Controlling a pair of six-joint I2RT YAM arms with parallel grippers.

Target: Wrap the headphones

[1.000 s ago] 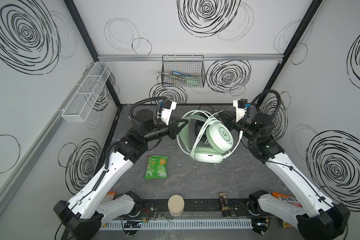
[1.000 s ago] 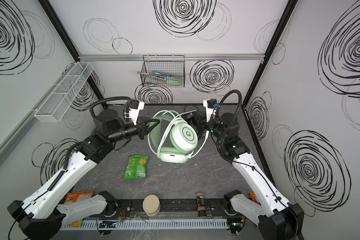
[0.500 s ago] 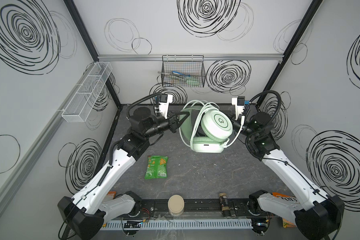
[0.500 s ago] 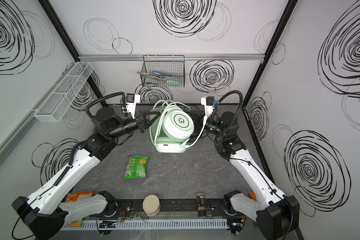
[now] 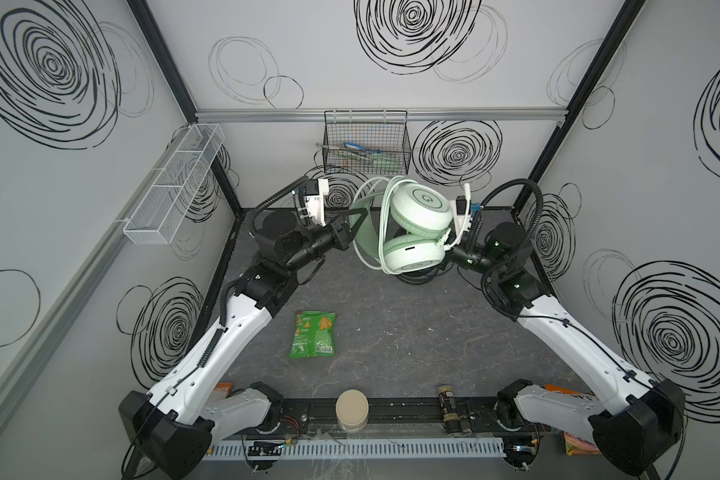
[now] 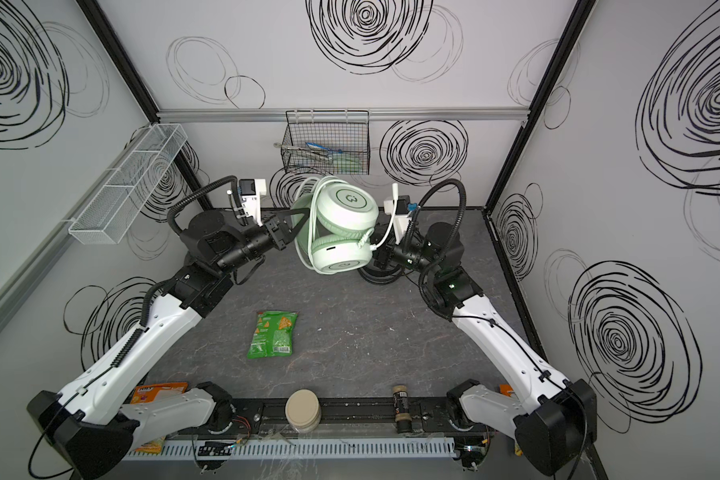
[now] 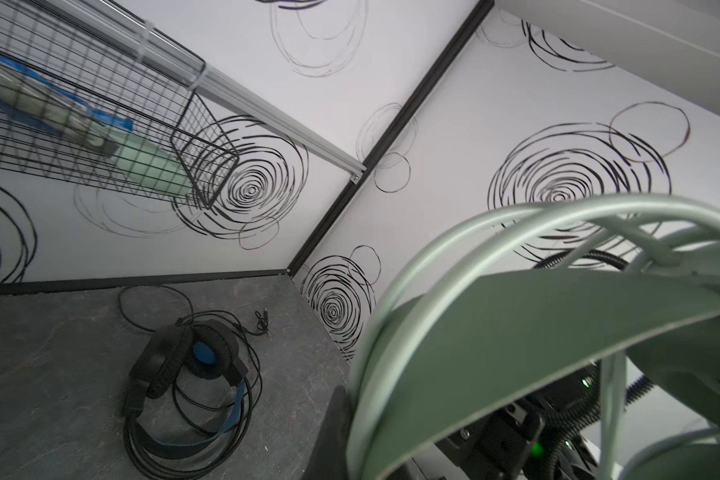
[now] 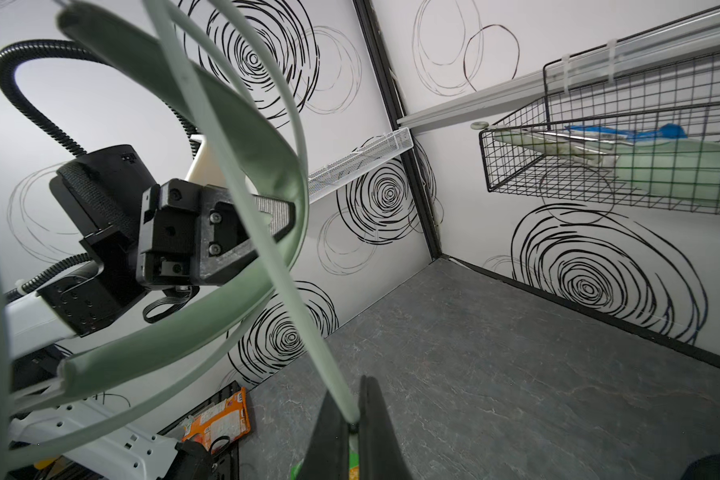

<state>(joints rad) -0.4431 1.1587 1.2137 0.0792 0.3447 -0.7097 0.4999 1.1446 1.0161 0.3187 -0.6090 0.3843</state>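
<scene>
Hanging in the air over the back of the dark marbled counter [image 5: 391, 332], the smooth mint-green headphones [image 5: 420, 224] have their round padded cups stacked together. The left gripper [image 5: 360, 212] has its jaws pinched on the flat curved headband [image 7: 537, 332]. The right gripper [image 8: 352, 419] has its jaws clamped on the pale cable [image 8: 324, 357], which loops around the headphones. The black headphones [image 7: 184, 374] lie on the counter, cord coiled.

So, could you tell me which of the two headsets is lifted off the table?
The mint-green headset, held aloft by the left gripper and right gripper; the black headset lies on the table.
</scene>
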